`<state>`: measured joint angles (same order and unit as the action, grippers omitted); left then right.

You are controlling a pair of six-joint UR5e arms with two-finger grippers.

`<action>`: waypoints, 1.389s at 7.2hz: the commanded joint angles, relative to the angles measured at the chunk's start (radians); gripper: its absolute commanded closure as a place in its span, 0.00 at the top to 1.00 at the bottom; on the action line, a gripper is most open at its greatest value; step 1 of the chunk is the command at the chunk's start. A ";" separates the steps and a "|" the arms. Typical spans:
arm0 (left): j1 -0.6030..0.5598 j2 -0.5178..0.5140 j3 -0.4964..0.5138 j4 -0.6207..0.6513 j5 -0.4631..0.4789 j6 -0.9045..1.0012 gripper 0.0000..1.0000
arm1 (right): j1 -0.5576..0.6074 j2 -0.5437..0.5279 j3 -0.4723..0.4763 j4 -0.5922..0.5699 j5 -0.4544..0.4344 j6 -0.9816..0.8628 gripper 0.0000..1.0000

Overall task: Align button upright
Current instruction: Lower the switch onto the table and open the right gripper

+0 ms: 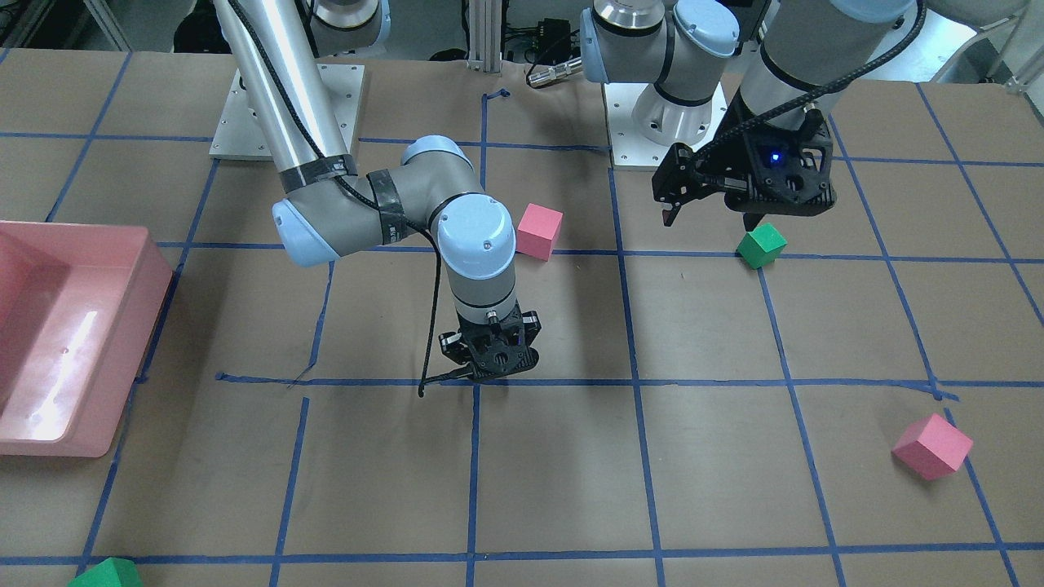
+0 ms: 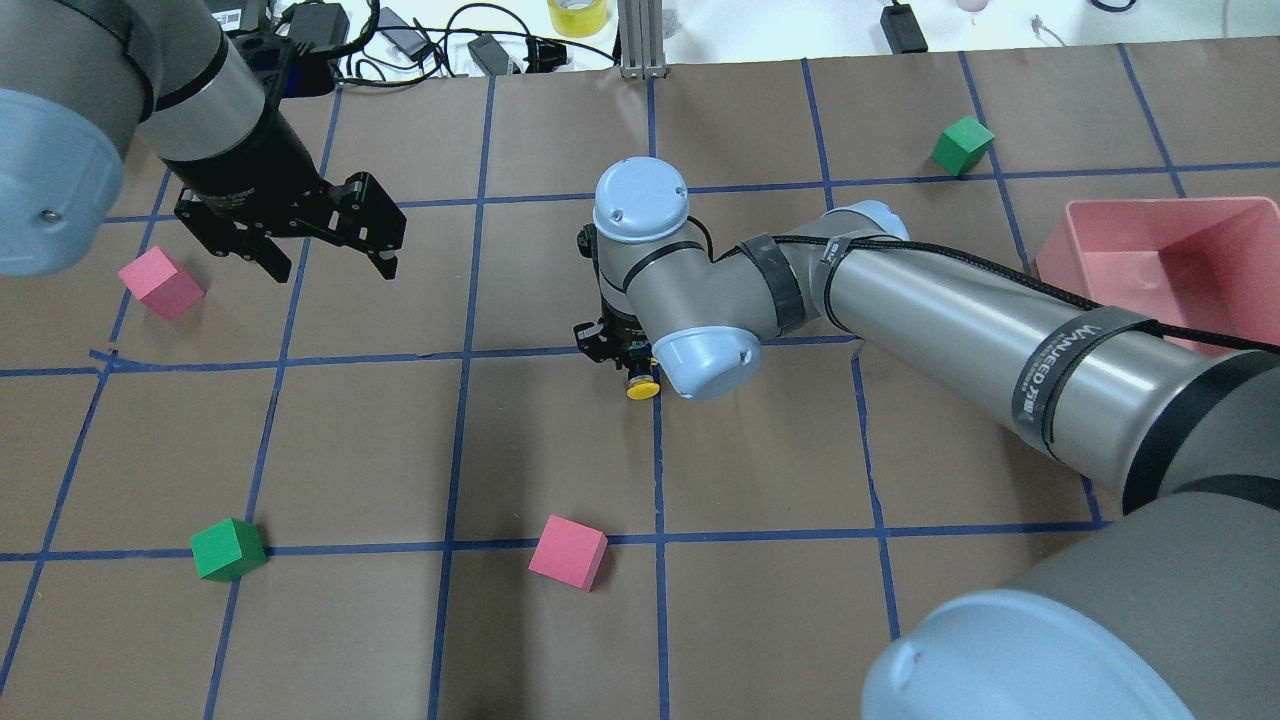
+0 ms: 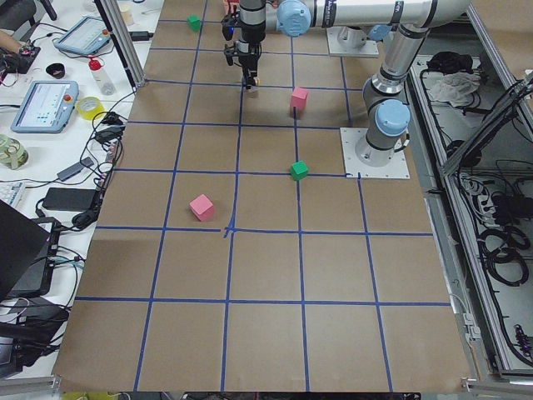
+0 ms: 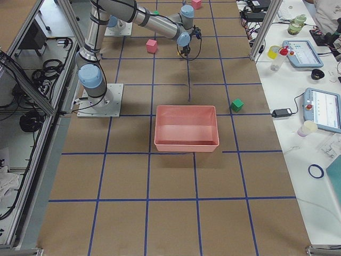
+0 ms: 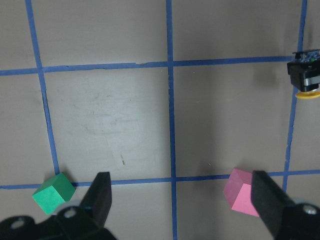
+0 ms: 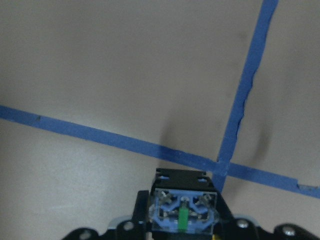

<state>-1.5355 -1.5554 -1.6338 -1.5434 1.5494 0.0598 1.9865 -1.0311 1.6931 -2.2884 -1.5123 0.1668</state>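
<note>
The button (image 2: 640, 384) shows its round yellow cap just below my right gripper (image 2: 618, 352) near the table's middle, at a crossing of blue tape lines. The right wrist view shows its contact block (image 6: 182, 212) end-on between the fingers. My right gripper points down, shut on the button, which lies sideways with the cap pointing towards the robot. The left wrist view shows the button (image 5: 305, 80) at its right edge. In the front view my right gripper (image 1: 489, 371) hides it. My left gripper (image 2: 330, 258) is open and empty, hovering to the left; it also shows in the left wrist view (image 5: 182, 200).
A pink cube (image 2: 568, 552) and a green cube (image 2: 228, 549) lie nearer the robot. Another pink cube (image 2: 160, 283) lies under my left arm. A green cube (image 2: 963, 144) sits far right. A pink bin (image 2: 1150, 225) stands at the right edge.
</note>
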 commanded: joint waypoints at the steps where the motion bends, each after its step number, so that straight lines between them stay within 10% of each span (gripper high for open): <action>1: 0.000 0.000 -0.001 0.000 0.000 0.000 1.00 | 0.003 0.005 0.004 0.000 0.010 -0.009 0.28; 4: 0.000 0.000 -0.001 0.000 0.000 0.000 1.00 | 0.002 0.003 0.019 -0.002 0.014 -0.009 1.00; 6: 0.000 0.000 -0.001 0.000 0.000 0.000 1.00 | 0.002 -0.071 0.007 0.030 0.015 -0.063 1.00; 10: 0.000 0.000 0.000 0.000 0.000 0.000 1.00 | -0.254 -0.384 -0.079 0.549 0.006 -0.356 1.00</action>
<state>-1.5355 -1.5554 -1.6349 -1.5432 1.5494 0.0598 1.8388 -1.3289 1.6256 -1.8898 -1.5073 -0.0502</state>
